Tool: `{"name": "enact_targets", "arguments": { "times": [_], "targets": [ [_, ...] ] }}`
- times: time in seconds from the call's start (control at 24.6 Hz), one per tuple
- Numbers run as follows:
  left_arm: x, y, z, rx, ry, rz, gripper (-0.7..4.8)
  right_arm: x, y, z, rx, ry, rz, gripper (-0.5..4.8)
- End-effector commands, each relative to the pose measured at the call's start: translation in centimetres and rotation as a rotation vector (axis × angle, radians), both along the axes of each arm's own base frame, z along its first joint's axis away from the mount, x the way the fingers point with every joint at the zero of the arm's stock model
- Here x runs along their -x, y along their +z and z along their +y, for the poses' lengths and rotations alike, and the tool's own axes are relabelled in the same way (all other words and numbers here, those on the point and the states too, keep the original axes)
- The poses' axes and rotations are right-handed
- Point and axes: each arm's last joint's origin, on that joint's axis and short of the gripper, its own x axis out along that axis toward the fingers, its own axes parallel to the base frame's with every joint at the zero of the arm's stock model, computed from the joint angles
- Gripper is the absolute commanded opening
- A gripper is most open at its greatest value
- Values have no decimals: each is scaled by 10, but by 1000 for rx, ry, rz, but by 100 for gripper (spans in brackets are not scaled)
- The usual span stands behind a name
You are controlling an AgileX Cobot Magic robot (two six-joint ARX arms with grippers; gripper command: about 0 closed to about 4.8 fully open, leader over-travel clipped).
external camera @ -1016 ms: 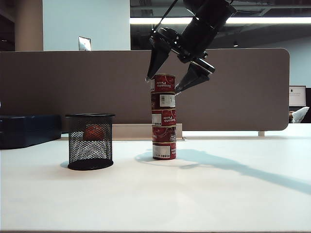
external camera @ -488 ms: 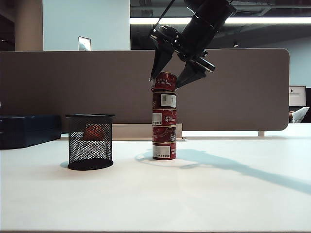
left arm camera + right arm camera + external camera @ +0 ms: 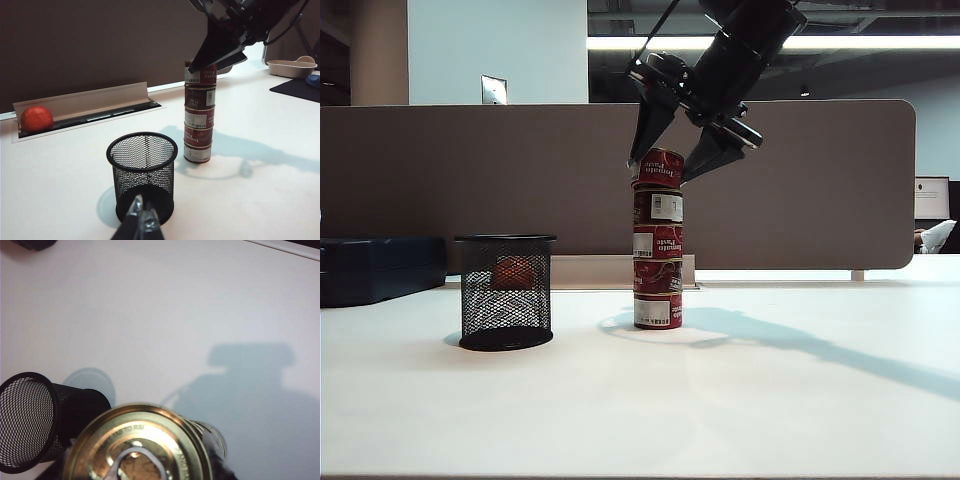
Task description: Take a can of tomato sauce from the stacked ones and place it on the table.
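Five round tins (image 3: 657, 240), top red can (image 3: 659, 167) pinched by right fingers (image 3: 672, 168); left fingers (image 3: 142, 220) pressed together.

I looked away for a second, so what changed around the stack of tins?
The right gripper closed its black fingers on the top bright-red tomato paste tin, tilting it slightly. The four tins below, black wire-mesh cup and left gripper stayed put.
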Motion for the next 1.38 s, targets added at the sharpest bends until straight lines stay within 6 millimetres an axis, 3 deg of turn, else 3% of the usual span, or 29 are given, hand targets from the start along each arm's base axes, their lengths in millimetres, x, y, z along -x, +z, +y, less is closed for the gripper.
{"name": "enact_targets", "arguments": {
  "times": [0.04,0.37,1.18,1.22,1.3,1.38],
  "targets": [
    [0,2,0,4,-3,-10,-6,3,3,0,1,2,5,303],
    [0,2,0,4,-3,-9,-6,7,17,-3,-12,5,-29,303],
    [0,2,0,4,-3,-10,-6,19,82,-12,-40,-41,-219,299],
    [0,2,0,4,-3,-10,-6,22,84,-13,-36,-48,-223,295],
    [0,2,0,4,-3,-10,-6,30,93,-23,-17,-69,-211,235],
    [0,2,0,4,-3,-10,-6,34,95,-30,-5,-80,-187,229]
  ]
}}
